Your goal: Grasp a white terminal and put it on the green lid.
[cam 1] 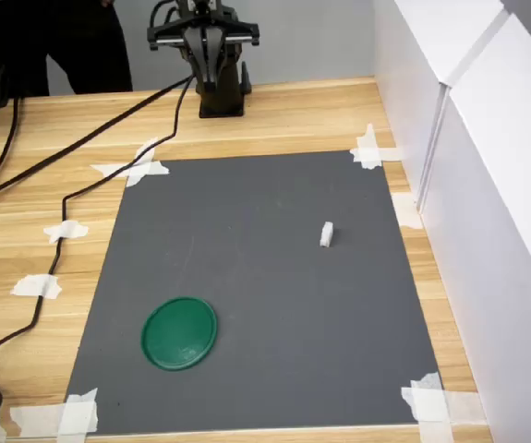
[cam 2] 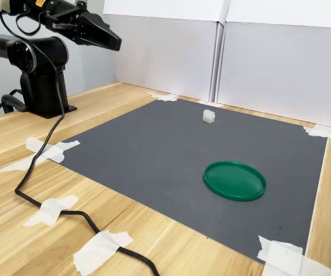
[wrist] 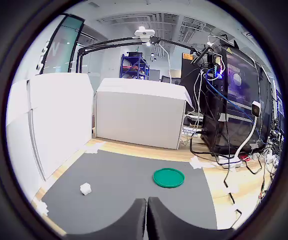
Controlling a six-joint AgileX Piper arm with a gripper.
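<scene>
Second exterior view — arm folded back above its base, jaws together, empty.

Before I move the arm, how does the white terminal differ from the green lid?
The white terminal is a tiny white block; the green lid is a far wider, dark green round disc. The terminal stands taller than it is wide, while the lid lies flat. The terminal sits nearer the white wall, the lid nearer the mat's opposite edge. Both rest apart on the grey mat, untouched.

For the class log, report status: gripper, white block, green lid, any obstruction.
Gripper shut, empty, raised near the arm base. White block on grey mat, apart from green lid. Nothing between them.
</scene>
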